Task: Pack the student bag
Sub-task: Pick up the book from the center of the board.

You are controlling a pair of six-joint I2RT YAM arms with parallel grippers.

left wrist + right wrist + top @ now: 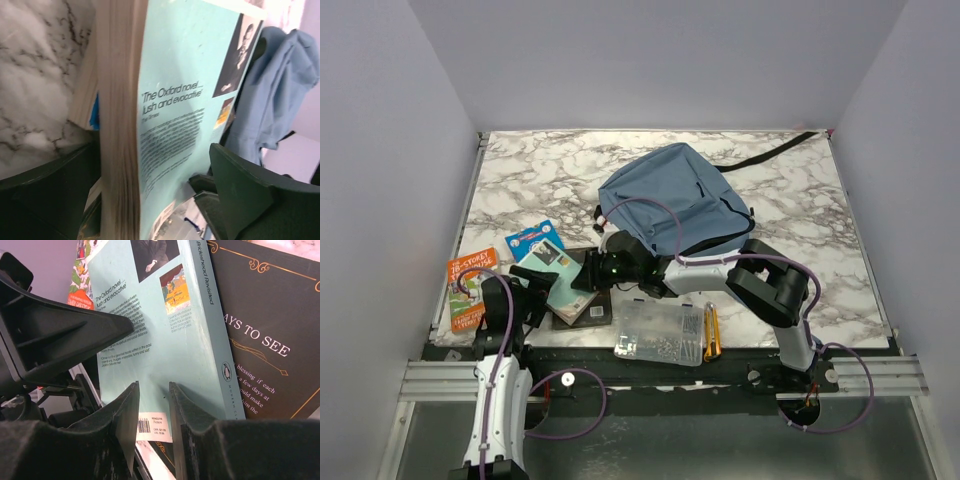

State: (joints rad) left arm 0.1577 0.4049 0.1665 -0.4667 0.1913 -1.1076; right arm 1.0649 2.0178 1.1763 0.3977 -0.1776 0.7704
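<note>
We see our left end effector (150, 190) wide open around the pale teal paperback (185, 115), our right end effector (152, 410) narrowly parted above it, the student bag (670, 195) behind.

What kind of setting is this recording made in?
It looks like a lab test cell, not a real classroom or home: a marble-patterned table boxed in by plain pale walls, with two arms bolted to a metal rail at its near edge. A backpack and books are staged on it.
</note>
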